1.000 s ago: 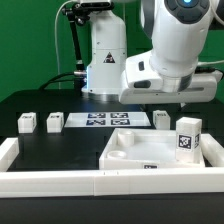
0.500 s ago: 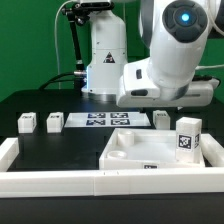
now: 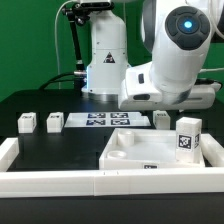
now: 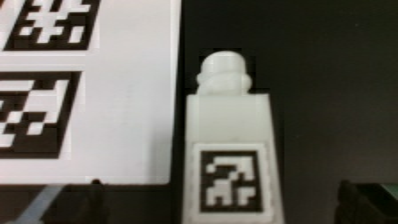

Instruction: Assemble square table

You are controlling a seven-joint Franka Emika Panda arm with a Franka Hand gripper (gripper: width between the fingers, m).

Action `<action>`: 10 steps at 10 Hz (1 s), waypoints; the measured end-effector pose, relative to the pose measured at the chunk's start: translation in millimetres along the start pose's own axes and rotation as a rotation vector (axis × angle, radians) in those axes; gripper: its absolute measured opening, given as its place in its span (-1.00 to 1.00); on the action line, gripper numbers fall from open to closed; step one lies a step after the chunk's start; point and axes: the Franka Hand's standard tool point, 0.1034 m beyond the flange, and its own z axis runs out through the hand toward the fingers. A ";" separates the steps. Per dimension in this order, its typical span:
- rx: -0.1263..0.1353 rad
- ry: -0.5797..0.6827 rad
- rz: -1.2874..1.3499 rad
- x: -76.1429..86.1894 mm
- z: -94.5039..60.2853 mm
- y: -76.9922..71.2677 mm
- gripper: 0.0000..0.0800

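Fingers [image 4: 27, 208] spread wide, gripping nothing. Gripper [image 4: 210, 198] hangs over a tagged leg [image 4: 226, 140] lying just beside the marker board [image 4: 89, 100].

Risk: if I descend off-centre, one finger clips the board's edge or shoves the leg askew.

Count: four legs, two left of the board, one right of it, one at the table top; one square table top [image 3: 125, 158], near the board; one board; three border rails [image 3: 50, 180].

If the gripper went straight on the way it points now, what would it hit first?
Most likely the white leg lying on the table beside the marker board: it sits centred under the open gripper, though depth is unclear.
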 end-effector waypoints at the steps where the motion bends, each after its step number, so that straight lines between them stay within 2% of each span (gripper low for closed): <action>1: -0.001 -0.001 -0.001 -0.7 1.8 0.2 0.62; 6: -0.004 0.024 0.017 0.9 19.3 6.9 0.62; 9: -0.004 0.024 0.041 1.3 17.5 6.3 0.62; 10: -0.003 0.026 0.042 1.9 16.6 6.9 0.31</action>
